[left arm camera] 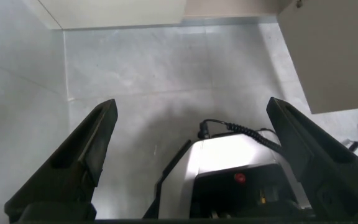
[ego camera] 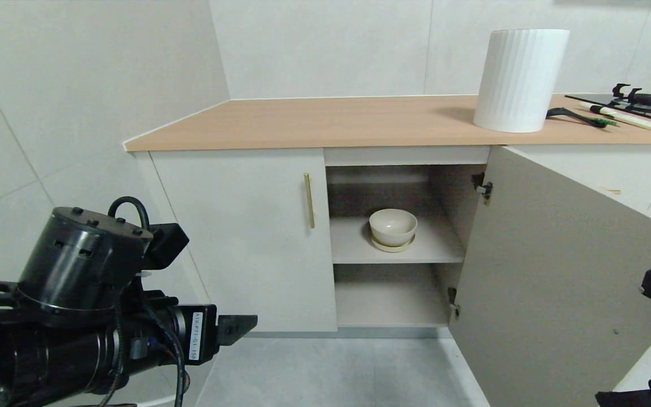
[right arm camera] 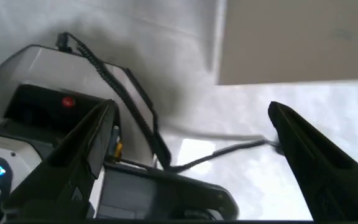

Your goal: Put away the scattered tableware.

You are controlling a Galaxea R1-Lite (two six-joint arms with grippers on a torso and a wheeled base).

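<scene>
Your left tool is wide open, fingers spread, nothing between them, grey floor under it. In the head view that arm sits at 8 o'clock, low and well apart from the cupboard. Your right tool is open as well, jaws apart and holding nothing. That arm just shows at 4 o'clock in the head view, beside the open door.

The bowl is cream, upright, and sits on a saucer of the same colour. Both are on the upper shelf inside the cupboard, close to dead centre of the head view. The lower shelf is at 6 o'clock from the bowl. The closed door is at 9 o'clock from the bowl, with a gold handle on the edge next to the opening.

The bench runs across the top of the cupboard. At 1 o'clock from the bowl a ribbed white cylinder stands upright on it. At 3 o'clock from the cylinder lie a black-handled utensil and a pale stick, near each other, with a hob just behind them. You can't tell what kind of utensil it is.
</scene>
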